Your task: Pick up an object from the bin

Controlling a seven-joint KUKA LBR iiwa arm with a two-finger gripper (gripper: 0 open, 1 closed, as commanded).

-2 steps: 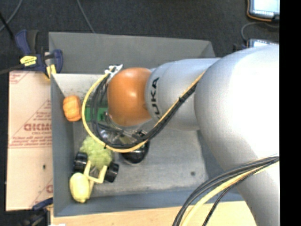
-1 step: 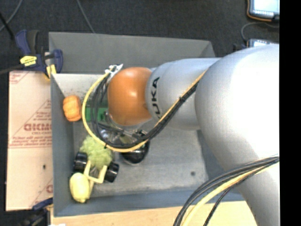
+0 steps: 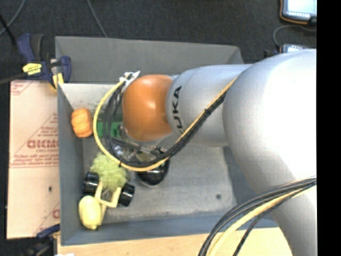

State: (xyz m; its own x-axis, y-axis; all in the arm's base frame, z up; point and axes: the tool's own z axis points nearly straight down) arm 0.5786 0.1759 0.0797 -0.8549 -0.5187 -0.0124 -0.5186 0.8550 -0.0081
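The end effector (image 3: 132,152) sits low in the left half of the bin (image 3: 213,196), under the wrist's orange cover (image 3: 145,106); whether it is open or closed cannot be told. A fuzzy yellow-green ball (image 3: 109,170) lies just beside it toward the near-left corner, and a black round thing (image 3: 152,176) is just at its near side. A black-wheeled toy (image 3: 109,192) and a yellow fruit (image 3: 90,212) fill that corner, and a small orange pumpkin (image 3: 81,122) rests by the left wall.
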